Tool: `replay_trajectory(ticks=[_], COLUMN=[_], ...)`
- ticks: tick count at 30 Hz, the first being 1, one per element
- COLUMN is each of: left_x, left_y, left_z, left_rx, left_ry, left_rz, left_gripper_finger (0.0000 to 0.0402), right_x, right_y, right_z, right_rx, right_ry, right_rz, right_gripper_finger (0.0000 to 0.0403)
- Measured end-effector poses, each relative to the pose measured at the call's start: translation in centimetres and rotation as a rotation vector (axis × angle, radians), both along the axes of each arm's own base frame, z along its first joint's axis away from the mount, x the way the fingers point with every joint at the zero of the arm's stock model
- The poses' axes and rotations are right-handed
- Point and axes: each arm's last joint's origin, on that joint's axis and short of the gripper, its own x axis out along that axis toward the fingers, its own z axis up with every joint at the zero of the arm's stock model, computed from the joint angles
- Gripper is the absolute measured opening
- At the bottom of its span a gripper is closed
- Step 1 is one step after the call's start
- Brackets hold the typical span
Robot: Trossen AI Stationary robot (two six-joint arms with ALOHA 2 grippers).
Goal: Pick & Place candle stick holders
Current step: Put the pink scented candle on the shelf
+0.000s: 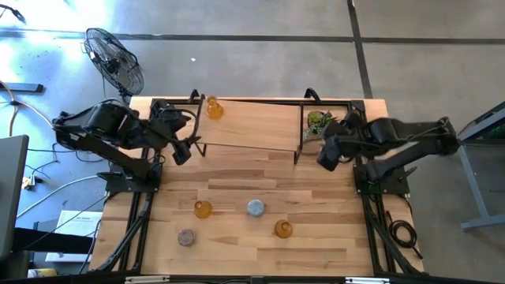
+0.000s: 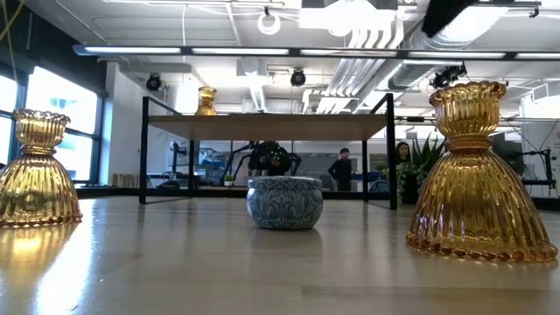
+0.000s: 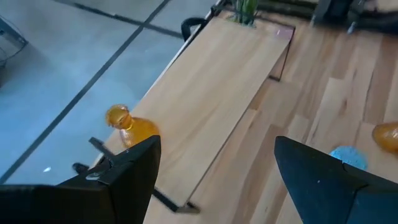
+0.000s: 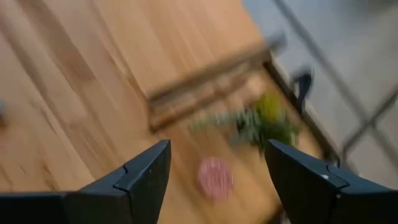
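One amber candle stick holder point(image 1: 214, 108) stands on the raised wooden shelf point(image 1: 252, 126) at the back; the left wrist view shows that holder point(image 3: 130, 127) too. On the table stand two amber holders point(image 1: 203, 209) point(image 1: 283, 229), a blue-grey one point(image 1: 256, 207) and a mauve one point(image 1: 186, 237). A pink holder point(image 4: 215, 178) shows blurred beside the green plant point(image 4: 261, 121), below my open right gripper point(image 4: 217, 152). My left gripper point(image 1: 183, 150) hangs open at the shelf's left end, holding nothing.
The shelf's black metal frame point(image 1: 173, 106) rises at the table's back. The potted plant point(image 1: 319, 122) sits at its right end, close to my right gripper point(image 1: 325, 158). A fan point(image 1: 114, 59) stands off the table's far left corner. Bare wood lies between the shelf and the holders.
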Motion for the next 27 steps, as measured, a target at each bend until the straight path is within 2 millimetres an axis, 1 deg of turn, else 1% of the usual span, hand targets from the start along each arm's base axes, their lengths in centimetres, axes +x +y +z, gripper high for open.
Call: replay_trajectory(ticks=[3,6,10,13,16,18,21,23,27], left_x=[-0.7,-1.1,-0.8,-0.5,0.1,0.3,0.6,0.8,1.0], left_y=[0.2,0.2,0.1,0.0,-0.1,-0.2,-0.3,-0.3,-0.4], left_z=[-0.8,-1.5,-2.4,-2.9,-3.6,-4.1,-4.7,-5.3,-5.9], left_rx=[0.001,-0.012,0.014,0.034,0.049,0.061,0.064,0.067,0.07], left_ry=[-0.041,-0.092,-0.15,-0.201,-0.225,-0.209,-0.201,-0.176,-0.16], left_rz=[-0.013,-0.05,-0.113,-0.134,-0.146,-0.154,-0.155,-0.156,-0.157], left_gripper_finger=[0.0309,0.0309,0.0309,0.0309,0.0309,0.0309,0.0309,0.0309,0.0309], right_x=[-1.0,-1.2,-1.2,-1.1,-0.9,-0.7,-0.5,-0.6,-0.7], right_y=[-1.2,-2.3,-3.7,-5.2,-6.6,-7.5,-8.4,-8.8,-9.4], right_z=[-0.4,-0.5,-0.7,-0.9,-1.3,-1.7,-3.3,-5.1,-8.5], right_rx=[0.087,0.159,0.253,0.289,0.315,0.345,0.394,0.441,0.439], right_ry=[0.083,0.088,0.092,0.099,0.119,0.132,0.193,0.258,0.375], right_rz=[-0.111,-0.168,-0.26,-0.323,-0.385,-0.414,-0.456,-0.47,-0.472], right_gripper_finger=[0.0255,0.0255,0.0255,0.0255,0.0255,0.0255,0.0255,0.0255,0.0255])
